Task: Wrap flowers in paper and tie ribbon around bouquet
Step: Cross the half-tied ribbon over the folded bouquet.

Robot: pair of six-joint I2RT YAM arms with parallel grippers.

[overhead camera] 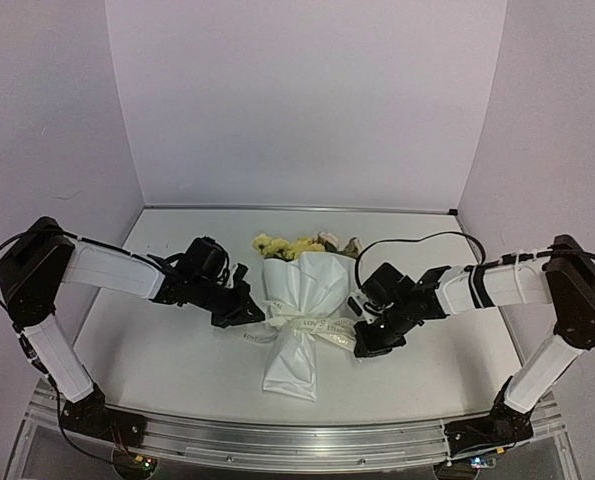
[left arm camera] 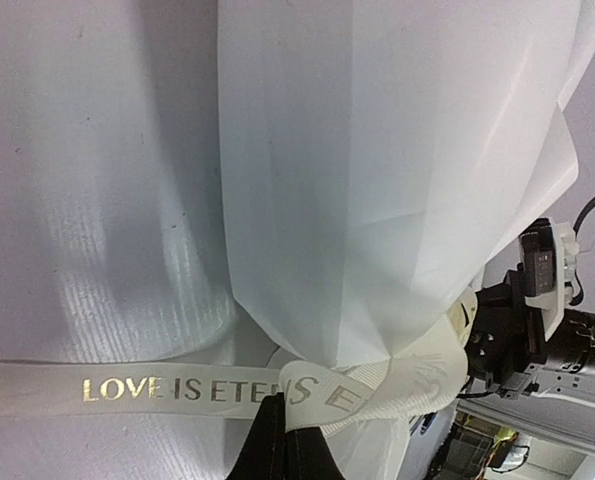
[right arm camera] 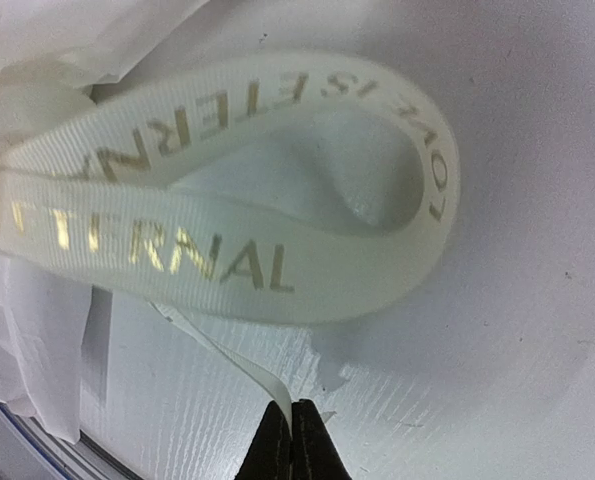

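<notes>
Tabletop (overhead camera: 157, 340), white and broad, fills the lower half of the overhead view, with pale walls rising behind it. Left arm (overhead camera: 107, 268) and right arm (overhead camera: 497, 285) reach inward from the two near corners, and their wrists meet on either side of the middle.

Between them lies the bouquet (overhead camera: 299, 300), flat on the table, with its blooms toward the far wall and its tapered tail toward the arm bases. The paper (overhead camera: 302, 285) is already folded around the stems as a white cone. It is pinched in at the waist and flares again below into a loose crinkled skirt.

The ribbon (overhead camera: 302, 327) crosses that waist from side to side. In the left wrist view it runs along the table as a flat cream band with gold lettering, then bends at the paper's narrowest part. In the right wrist view it forms an open loop lying on the table just beside the paper.

The flowers (overhead camera: 292, 246) show only at the cone's wide mouth, as a small cluster of yellow and cream heads.

The left gripper (overhead camera: 249, 313) sits at the bouquet's left flank. Its dark fingers (left arm camera: 267, 450) are pressed together on the ribbon, right where the band folds. The right gripper (overhead camera: 362, 345) sits at the opposite flank, low to the table. Its fingers (right arm camera: 275, 445) are clamped with no gap, and a thin cream strip, seemingly the ribbon seen edge-on, runs straight into them.
</notes>
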